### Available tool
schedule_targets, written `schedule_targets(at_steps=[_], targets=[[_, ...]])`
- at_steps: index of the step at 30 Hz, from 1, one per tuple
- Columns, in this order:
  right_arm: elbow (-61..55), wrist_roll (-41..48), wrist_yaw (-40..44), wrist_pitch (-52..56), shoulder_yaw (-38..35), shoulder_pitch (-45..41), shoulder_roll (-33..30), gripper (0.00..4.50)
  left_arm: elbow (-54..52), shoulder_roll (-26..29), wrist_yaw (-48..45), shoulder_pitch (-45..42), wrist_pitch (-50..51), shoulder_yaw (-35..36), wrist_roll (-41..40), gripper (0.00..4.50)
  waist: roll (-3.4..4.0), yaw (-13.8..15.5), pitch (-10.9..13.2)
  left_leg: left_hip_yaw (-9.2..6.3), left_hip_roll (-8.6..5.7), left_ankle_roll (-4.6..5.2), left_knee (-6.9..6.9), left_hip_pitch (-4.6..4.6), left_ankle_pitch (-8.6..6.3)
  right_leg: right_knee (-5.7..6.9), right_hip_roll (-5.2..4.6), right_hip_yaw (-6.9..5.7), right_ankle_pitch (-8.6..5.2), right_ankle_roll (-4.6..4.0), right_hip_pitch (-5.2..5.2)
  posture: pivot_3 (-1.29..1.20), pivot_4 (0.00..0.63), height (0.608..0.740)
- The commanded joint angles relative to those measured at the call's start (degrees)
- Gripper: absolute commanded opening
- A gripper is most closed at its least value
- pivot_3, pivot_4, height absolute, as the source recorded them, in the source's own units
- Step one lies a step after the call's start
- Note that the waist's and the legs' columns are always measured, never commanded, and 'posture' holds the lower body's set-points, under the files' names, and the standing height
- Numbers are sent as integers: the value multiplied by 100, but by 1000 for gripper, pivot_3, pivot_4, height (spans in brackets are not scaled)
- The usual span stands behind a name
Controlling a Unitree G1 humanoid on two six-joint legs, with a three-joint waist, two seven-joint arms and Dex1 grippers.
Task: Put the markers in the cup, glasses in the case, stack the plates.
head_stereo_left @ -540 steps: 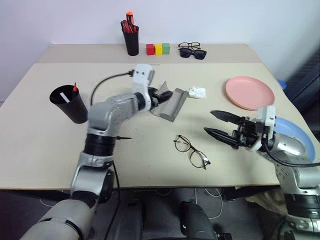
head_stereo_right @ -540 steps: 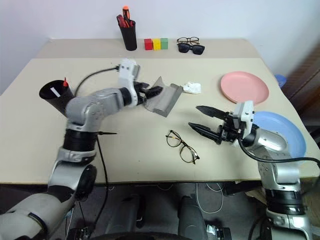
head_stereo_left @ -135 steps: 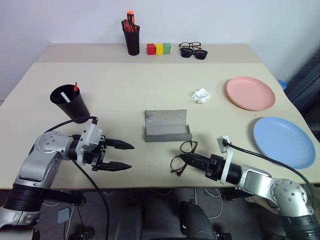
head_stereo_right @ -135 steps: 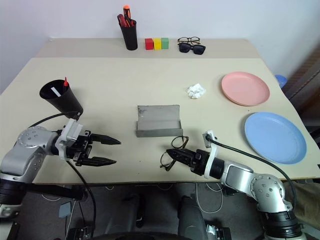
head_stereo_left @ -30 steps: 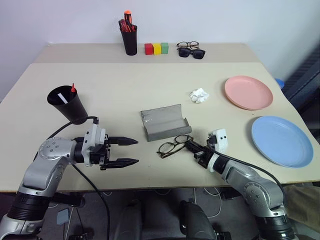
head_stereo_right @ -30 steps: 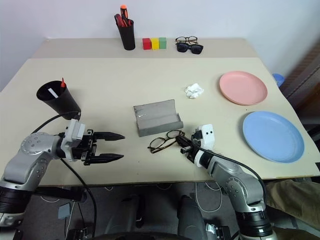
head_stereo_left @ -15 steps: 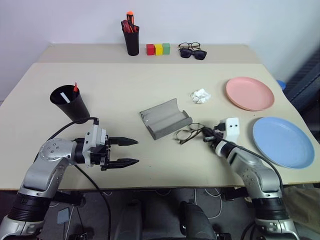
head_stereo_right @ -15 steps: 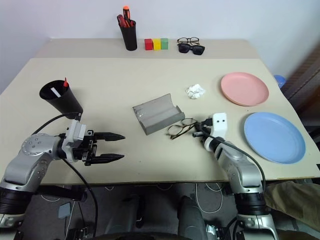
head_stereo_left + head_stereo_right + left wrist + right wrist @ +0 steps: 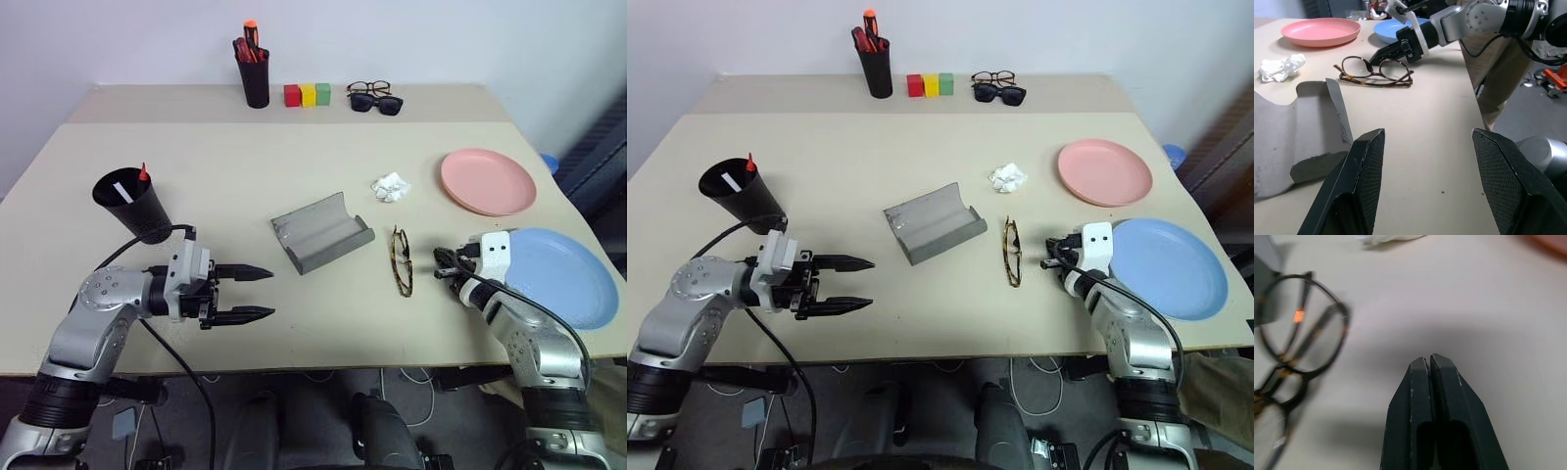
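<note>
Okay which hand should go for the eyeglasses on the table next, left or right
Probably the right. The right hand sits just beside the glasses, though shut, so it must open first. The left hand is open but beyond the case.

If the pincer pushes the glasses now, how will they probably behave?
The glasses stand folded on their edge on the table, so they would probably tip over or slide, not roll. Their thin frame looks light and probably fragile.
</note>
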Motion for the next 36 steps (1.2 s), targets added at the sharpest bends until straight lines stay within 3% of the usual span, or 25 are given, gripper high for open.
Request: schedule_targets(at_steps=[1, 8, 26, 32, 36], targets=[[-895, 783, -61, 713, -548, 46, -42, 62, -41, -32, -22, -82, -32, -6, 19, 2875, 4, 0, 2, 0, 0, 0, 0, 0, 0, 1, 0, 0, 0, 0, -1, 0, 150, 740], [-1660, 2064, -485, 1931, -1165, -88, -1, 62, 57, -112, -52, -149, -67, -49, 68, 2875, 4, 1, 2, 0, 3, 0, -1, 0, 0, 4, 2, 0, 0, 0, -3, 0, 150, 740], [-2010, 1675, -201, 1798, 526, 578, 606, 62, 89, -218, -7, -73, -192, -44, 138, 2875, 1, -40, 0, -1, 4, 0, 3, 2, 0, 7, 2, 0, 0, 0, -2, 0, 150, 740], [-2062, 1683, -471, 1717, 461, 333, 882, 62, 71, -186, 20, -45, -180, -11, 128, 2875, 3, -111, 0, -2, 9, 0, 1, 3, 0, 13, 6, 0, 1, -1, -6, 0, 150, 740], [-2206, 2287, -809, 2151, -29, 238, 922, 62, 71, -173, 29, -36, -166, -5, 113, 2875, 3, -86, 0, -2, 9, -1, 0, 0, 0, 12, 7, 0, 0, 0, -8, 0, 150, 740]])
